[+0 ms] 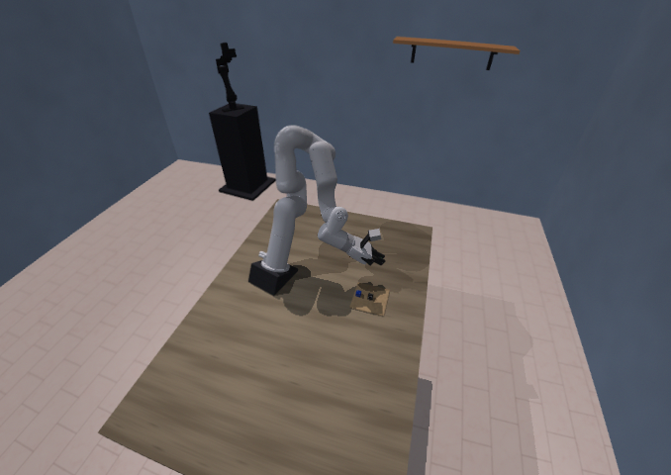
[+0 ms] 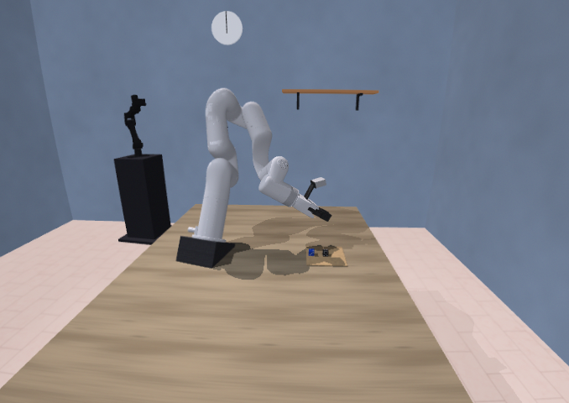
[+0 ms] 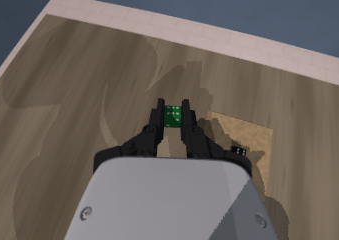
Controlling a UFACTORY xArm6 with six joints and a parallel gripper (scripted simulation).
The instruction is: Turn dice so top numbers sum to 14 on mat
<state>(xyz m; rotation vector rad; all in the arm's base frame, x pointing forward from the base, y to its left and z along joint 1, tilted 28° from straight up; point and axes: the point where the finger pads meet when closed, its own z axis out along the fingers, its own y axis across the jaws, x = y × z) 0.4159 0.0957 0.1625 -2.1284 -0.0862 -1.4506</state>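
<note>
My gripper (image 1: 381,259) (image 2: 328,217) (image 3: 172,108) is shut on a green die (image 3: 173,116) and holds it in the air, tilted, above and behind the mat in the top and exterior views. Two dotted faces of the green die show between the fingers in the wrist view. The tan mat (image 1: 376,310) (image 2: 337,261) (image 3: 257,131) lies on the table. A blue die (image 1: 358,293) (image 2: 311,252) and a black die (image 1: 370,297) (image 2: 325,253) (image 3: 240,151) rest on the mat. The blue die is hidden in the wrist view. Their top numbers are too small to read.
The wooden table (image 1: 303,380) (image 2: 228,332) extends around the mat, with its edge to the right. The arm's black base (image 1: 270,278) (image 2: 202,253) stands to the mat's left. A black pedestal (image 1: 239,148) (image 2: 142,196) with a small black arm stands on the floor behind. Arm shadows fall over the mat.
</note>
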